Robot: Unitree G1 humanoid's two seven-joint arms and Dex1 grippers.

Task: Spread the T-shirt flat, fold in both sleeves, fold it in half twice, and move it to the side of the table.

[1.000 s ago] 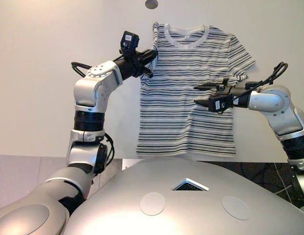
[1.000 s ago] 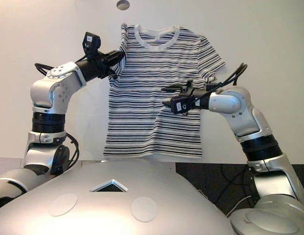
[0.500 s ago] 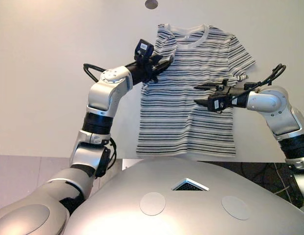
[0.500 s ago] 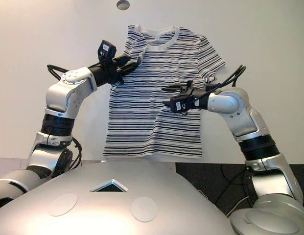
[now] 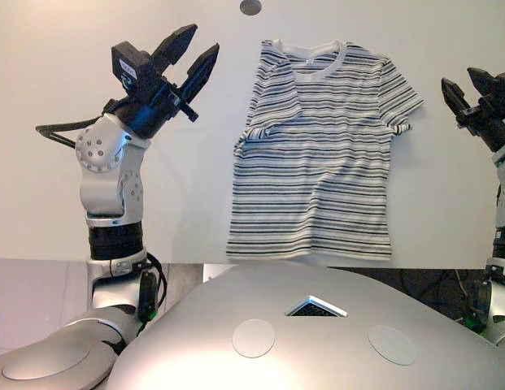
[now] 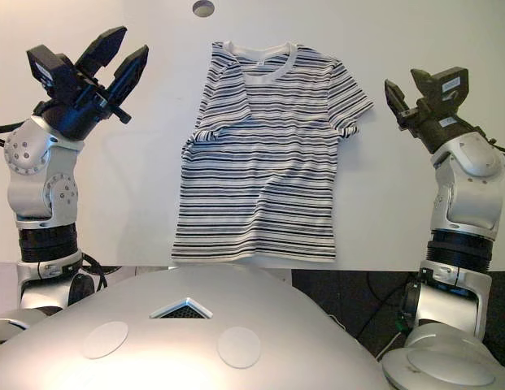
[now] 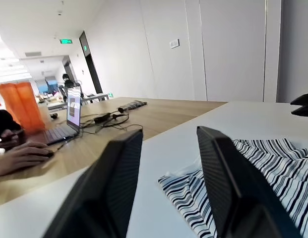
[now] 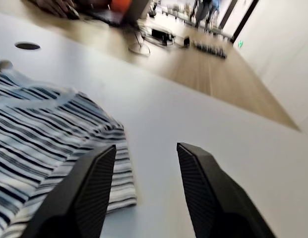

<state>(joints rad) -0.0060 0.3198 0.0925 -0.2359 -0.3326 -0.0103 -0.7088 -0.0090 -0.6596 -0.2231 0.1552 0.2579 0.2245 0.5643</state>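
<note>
Centrally on the white table [image 5: 41, 203] lies the striped T-shirt [image 5: 317, 162], collar toward 12 o'clock and hem toward 6 o'clock, laid flat so that its seams can serve as fold lines. Its left sleeve [image 5: 272, 89] is turned in over the chest. The right sleeve [image 5: 402, 93], at 2 o'clock, is not yet folded, and its hem curls slightly. The left gripper [image 5: 199, 42] hangs at 10 o'clock of the shirt, fingers parted and empty. The right gripper [image 6: 407, 88] hangs at 3 o'clock, likewise parted and empty. Neither touches the cloth. Both are probably held high and well apart so that nothing drags the fabric between folds. The right-sleeve fold appears to be the step in hand.
</note>
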